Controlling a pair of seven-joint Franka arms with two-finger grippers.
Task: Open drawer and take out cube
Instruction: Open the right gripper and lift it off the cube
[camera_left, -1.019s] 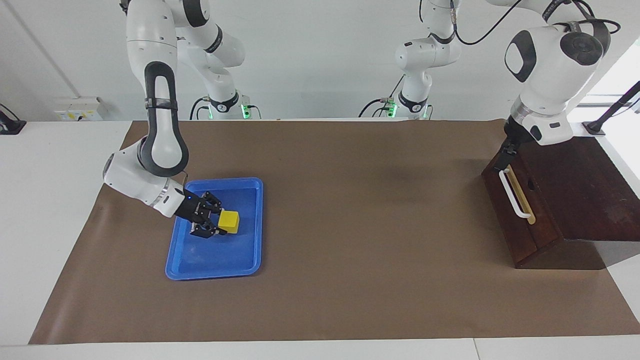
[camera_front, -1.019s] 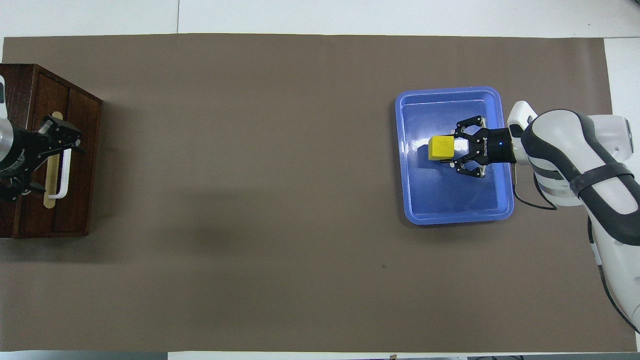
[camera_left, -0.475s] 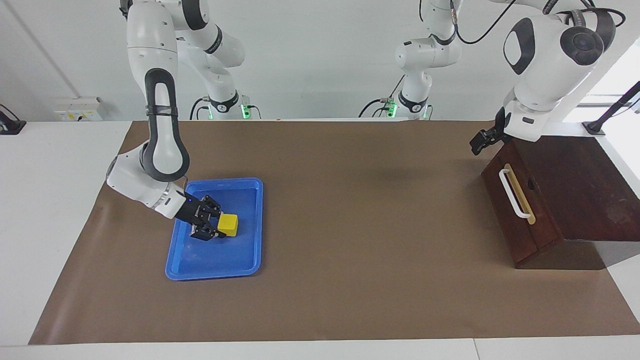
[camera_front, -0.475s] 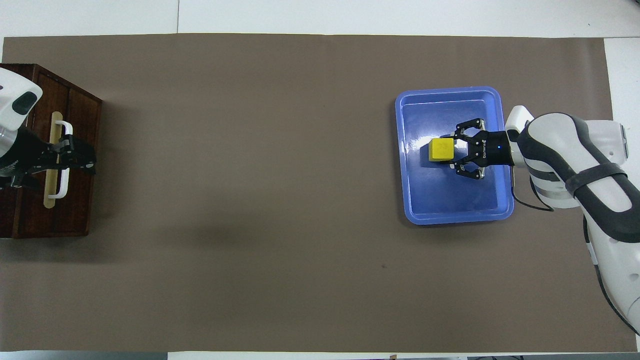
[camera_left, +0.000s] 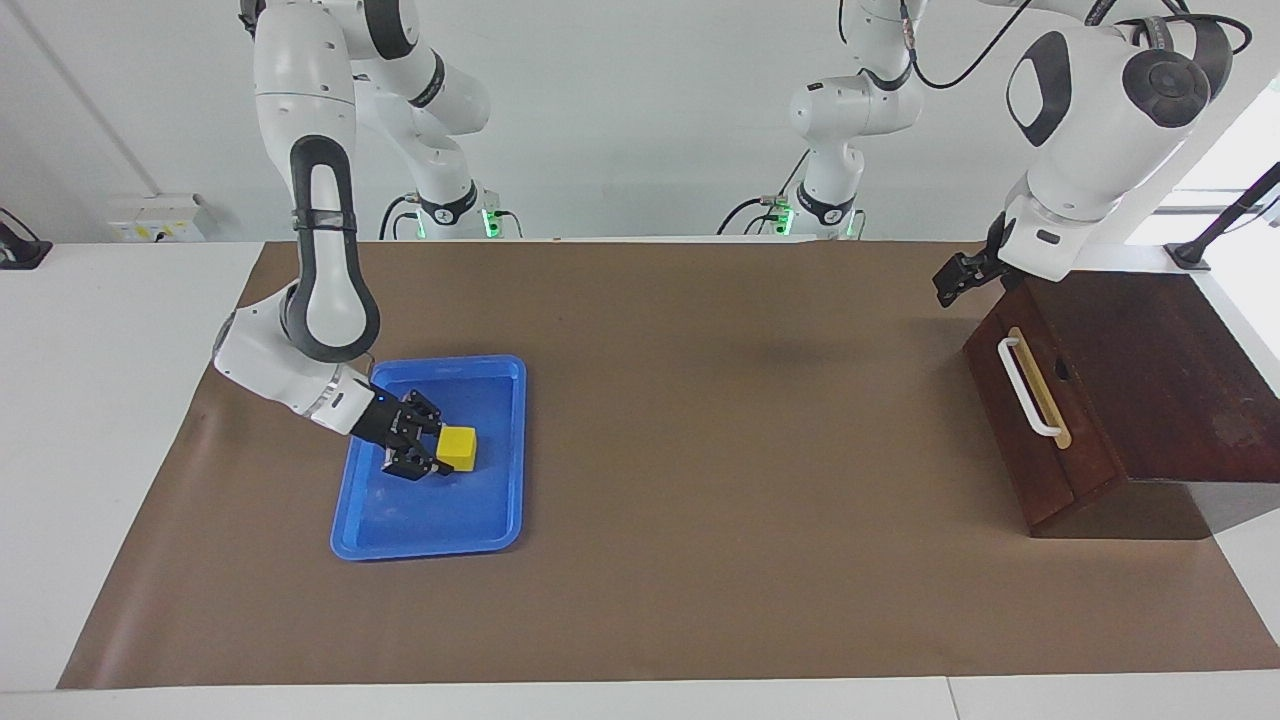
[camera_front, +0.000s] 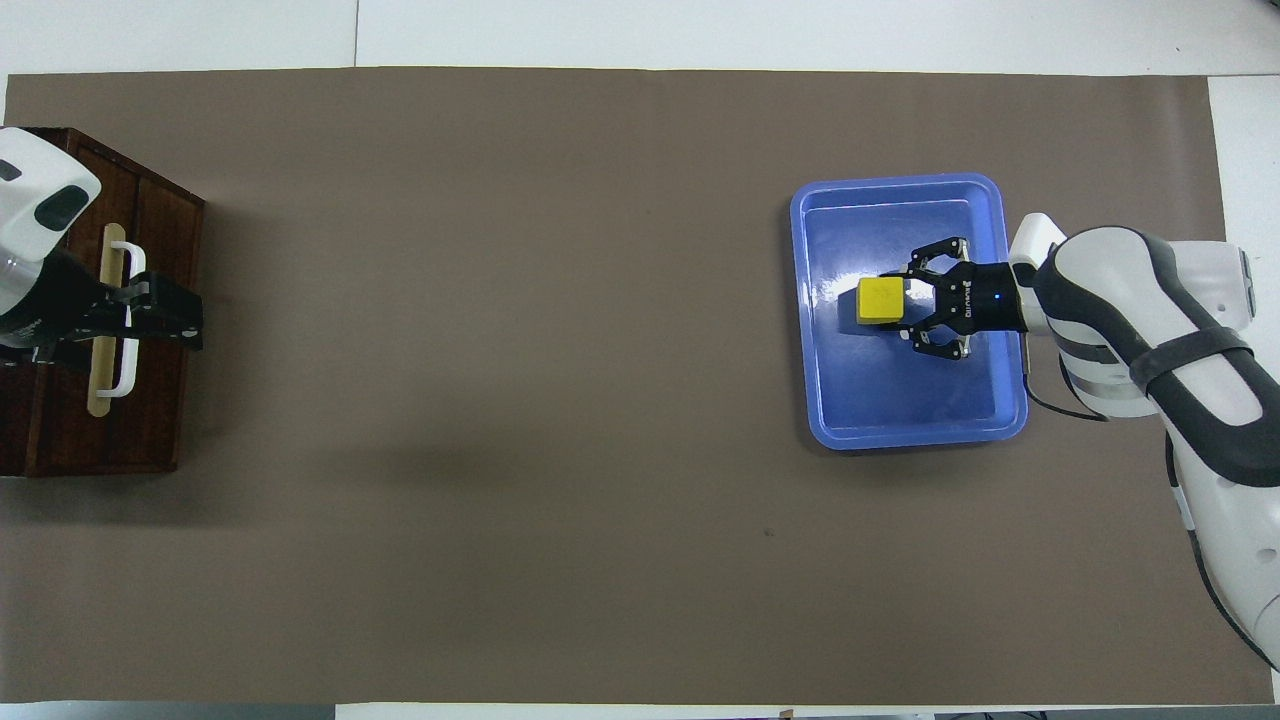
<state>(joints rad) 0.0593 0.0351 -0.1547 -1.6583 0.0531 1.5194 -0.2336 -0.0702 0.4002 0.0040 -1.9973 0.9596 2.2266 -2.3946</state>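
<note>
The right hand (camera_left: 428, 456) sits low inside the blue plastic tray (camera_left: 352, 500), reaching in from the right arm's end of the bench. The yellow cube (camera_left: 458, 447) rests on the tray floor right at this hand's fingertips, on the side of the hand toward the middle of the bench. Its fingers flank the cube's near faces, but whether they are pressing on the cube or have come off it cannot be told. In the overhead view the cube (camera_front: 881, 299) lies just ahead of the right hand (camera_front: 915, 303), roughly midway along the tray (camera_front: 905, 432).

The left hand (camera_left: 952, 280) is up in the air over the brown paper cover (camera_left: 740, 420) of the bench, just off the top front corner of the wooden drawer cabinet (camera_left: 1150, 370). It holds nothing, and how far its fingers are parted cannot be made out. The drawer (camera_left: 1040, 440) — dark wood, its front closed flush with the cabinet — lies below and to one side of this hand, and its white bar handle (camera_left: 1027, 385) is apart from the fingers, untouched. From overhead the left hand (camera_front: 165, 315) covers the middle of the handle (camera_front: 128, 320).
</note>
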